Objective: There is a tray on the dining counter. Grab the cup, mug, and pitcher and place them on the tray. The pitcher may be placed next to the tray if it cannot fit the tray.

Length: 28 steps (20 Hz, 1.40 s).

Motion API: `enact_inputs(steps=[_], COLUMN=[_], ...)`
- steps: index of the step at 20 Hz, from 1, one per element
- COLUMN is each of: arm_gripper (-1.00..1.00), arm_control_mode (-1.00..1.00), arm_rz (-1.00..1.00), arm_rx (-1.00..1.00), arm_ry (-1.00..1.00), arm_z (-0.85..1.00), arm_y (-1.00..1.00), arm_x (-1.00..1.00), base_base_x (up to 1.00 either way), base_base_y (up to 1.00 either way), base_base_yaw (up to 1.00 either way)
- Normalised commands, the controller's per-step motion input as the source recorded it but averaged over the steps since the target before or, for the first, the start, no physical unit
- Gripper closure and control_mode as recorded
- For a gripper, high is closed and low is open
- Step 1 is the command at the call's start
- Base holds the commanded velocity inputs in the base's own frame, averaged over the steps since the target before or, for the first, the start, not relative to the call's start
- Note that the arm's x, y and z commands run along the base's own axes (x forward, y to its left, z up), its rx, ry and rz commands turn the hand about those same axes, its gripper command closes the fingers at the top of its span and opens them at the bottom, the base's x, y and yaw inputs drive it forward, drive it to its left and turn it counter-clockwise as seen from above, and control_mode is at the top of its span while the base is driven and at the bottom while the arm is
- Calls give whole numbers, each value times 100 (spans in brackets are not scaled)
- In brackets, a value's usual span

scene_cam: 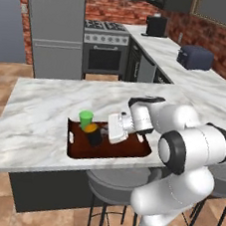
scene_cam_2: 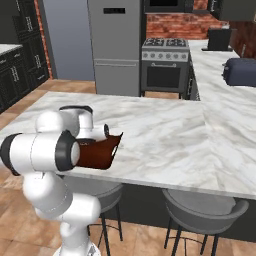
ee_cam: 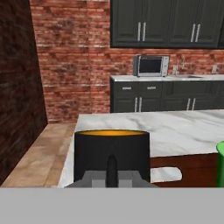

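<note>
Black outside and orange inside, the mug (scene_cam: 94, 134) sits tilted over the dark wooden tray (scene_cam: 130, 154) on the dining counter (scene_cam: 40, 111), and we see our gripper (scene_cam: 104, 130) closed on it. Just beside it in the tray stands the green cup (scene_cam: 85, 118). Beyond the island are a stove (scene_cam: 105, 49) and a toaster (scene_cam: 194, 57).

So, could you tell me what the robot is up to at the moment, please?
The arm's pincer is shut on the black mug, holding it over the wooden tray on the dining counter. The green cup already stands on the tray beside it. Whether the mug touches the tray floor yet is hard to tell.
</note>
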Motion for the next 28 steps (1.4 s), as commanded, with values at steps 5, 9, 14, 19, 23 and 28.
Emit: enact_inputs(steps=[5,9,14,19,23,28], arm_gripper=[100,100,100,100,100,100], arm_control_mode=[-100,-100,-100,-100,-100,-100], arm_rz=[0,0,0,0,0,0], arm_rx=[0,0,0,0,0,0], arm_ry=[0,0,-2,-6,-6,-5], arm_z=[-10,-17,-33,-35,-36,-32], arm_y=[28,23,-1,-2,-3,-2], arm_x=[27,32,27,13,16,16], base_base_x=[0,0,0,0,0,0], base_base_y=[0,0,0,0,0,0], base_base_yaw=[0,0,0,0,0,0])
